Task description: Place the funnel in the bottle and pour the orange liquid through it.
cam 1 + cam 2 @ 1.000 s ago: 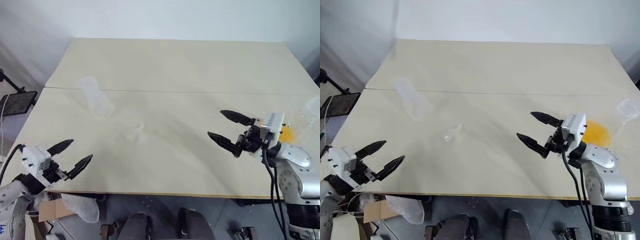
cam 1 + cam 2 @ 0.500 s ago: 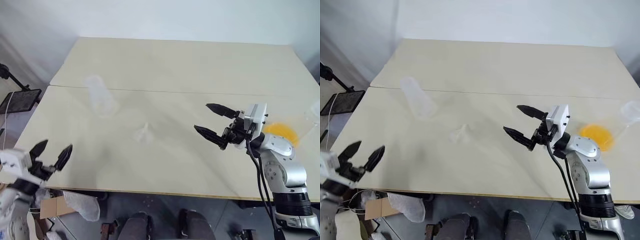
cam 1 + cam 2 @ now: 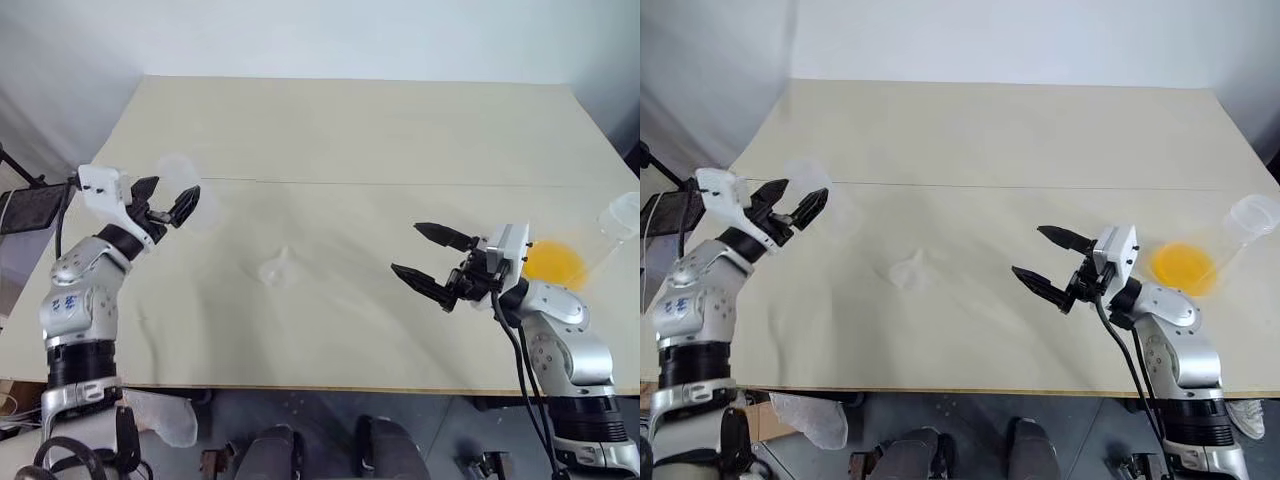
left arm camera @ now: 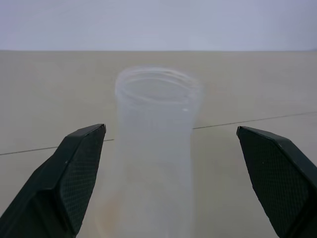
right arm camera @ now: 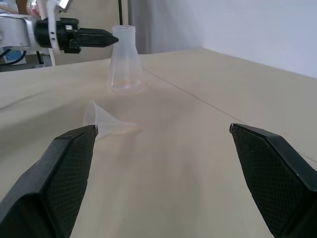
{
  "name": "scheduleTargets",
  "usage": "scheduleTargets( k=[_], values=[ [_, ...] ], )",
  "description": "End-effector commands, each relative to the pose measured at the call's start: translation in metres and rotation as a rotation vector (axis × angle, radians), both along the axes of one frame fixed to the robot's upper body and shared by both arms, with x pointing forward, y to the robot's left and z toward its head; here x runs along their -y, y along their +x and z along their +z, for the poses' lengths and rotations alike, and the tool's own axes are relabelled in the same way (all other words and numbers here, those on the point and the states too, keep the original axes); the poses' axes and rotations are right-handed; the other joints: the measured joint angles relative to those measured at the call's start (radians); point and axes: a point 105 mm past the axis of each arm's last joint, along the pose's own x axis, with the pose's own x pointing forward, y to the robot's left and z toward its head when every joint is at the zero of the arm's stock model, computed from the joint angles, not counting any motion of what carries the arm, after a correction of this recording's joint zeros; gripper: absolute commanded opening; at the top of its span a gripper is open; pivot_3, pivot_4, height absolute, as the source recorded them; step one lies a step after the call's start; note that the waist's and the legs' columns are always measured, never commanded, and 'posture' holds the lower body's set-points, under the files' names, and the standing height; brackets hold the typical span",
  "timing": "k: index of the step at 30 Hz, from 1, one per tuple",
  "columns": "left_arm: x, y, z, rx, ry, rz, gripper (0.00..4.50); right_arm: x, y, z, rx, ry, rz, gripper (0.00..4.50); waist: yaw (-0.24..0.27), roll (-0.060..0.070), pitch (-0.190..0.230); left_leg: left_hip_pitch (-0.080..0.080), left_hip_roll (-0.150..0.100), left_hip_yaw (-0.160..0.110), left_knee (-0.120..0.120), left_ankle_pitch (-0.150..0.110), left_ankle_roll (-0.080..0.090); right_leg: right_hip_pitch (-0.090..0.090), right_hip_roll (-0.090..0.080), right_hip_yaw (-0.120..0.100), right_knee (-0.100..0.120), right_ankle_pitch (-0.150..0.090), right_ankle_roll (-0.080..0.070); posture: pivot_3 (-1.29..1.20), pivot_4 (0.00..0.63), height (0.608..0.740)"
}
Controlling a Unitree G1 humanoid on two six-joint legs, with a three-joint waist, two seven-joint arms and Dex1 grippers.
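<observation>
A pale beige bench (image 3: pixel 330 130) made of two boards joined by a seam fills the scene.

Nearest the viewer, on the right side, the right arm reaches forward and inward over the bench, forearm roughly level. Its right pincer (image 3: pixel 432 262) is released, its two black fingers spread wide with nothing between them, pointing toward the middle of the bench.

Just ahead of it, near the bench's centre, the funnel (image 3: pixel 274 268) lies on its side on the surface. In the right wrist view the funnel (image 5: pixel 101 118) rests with its long axis roughly level, its wide mouth toward the left of the view and its short stem pointing the opposite way.

Behind the right arm, near the right edge, a clear flask (image 3: pixel 1230 232) stands upright, with the orange liquid (image 3: pixel 1183 265) pooled in its wide base, its open neck pointing up.

Farther off on the left, the left arm is raised with the elbow bent. Its left pincer (image 3: pixel 172 199) is released, fingers apart, level with the neck of the bottle (image 4: pixel 154 148). The bottle stands upright on the bench just beside the seam, long axis vertical, open mouth up. In the left wrist view the fingers (image 4: pixel 74 173) flank it on both sides with clear gaps, not touching.
</observation>
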Motion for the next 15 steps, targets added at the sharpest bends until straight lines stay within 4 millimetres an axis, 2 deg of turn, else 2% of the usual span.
scheduleTargets(
  k=[1,8,11,15],
  values=[
    [-0.001,0.01,0.014,0.045,0.014,0.032,4.5,-0.001,-0.005,0.01,0.052,0.021,0.001,4.48,0.0,0.0,0.0,0.0,0.0,0.0,0.0,0.0,0.0,0.0,0.0,0.0,0.0,0.0,0.0,0.0,0.15,0.74],
    [0.001,0.023,0.018,0.058,0.023,0.04,4.5,-0.002,-0.005,0.009,0.052,0.033,-0.007,4.48,0.001,-0.001,0.0,0.0,-0.001,0.0,0.001,0.0,0.0,0.0,0.0,0.0,0.0,0.0,0.001,0.0,0.15,0.74],
    [0.001,0.024,0.014,0.042,0.047,0.029,3.91,-0.001,-0.005,0.009,0.058,0.037,-0.016,4.5,0.001,-0.001,0.0,0.0,-0.001,0.0,0.001,0.0,0.0,0.0,-0.001,0.0,0.0,0.001,0.001,0.0,0.15,0.74],
    [0.002,0.023,0.014,0.043,0.06,0.016,2.65,0.001,-0.005,0.01,0.064,0.043,-0.029,4.5,0.001,-0.001,0.0,0.0,-0.001,0.0,0.001,0.0,0.0,0.0,-0.001,0.0,0.0,0.001,0.001,0.0,0.15,0.74]
  ],
)
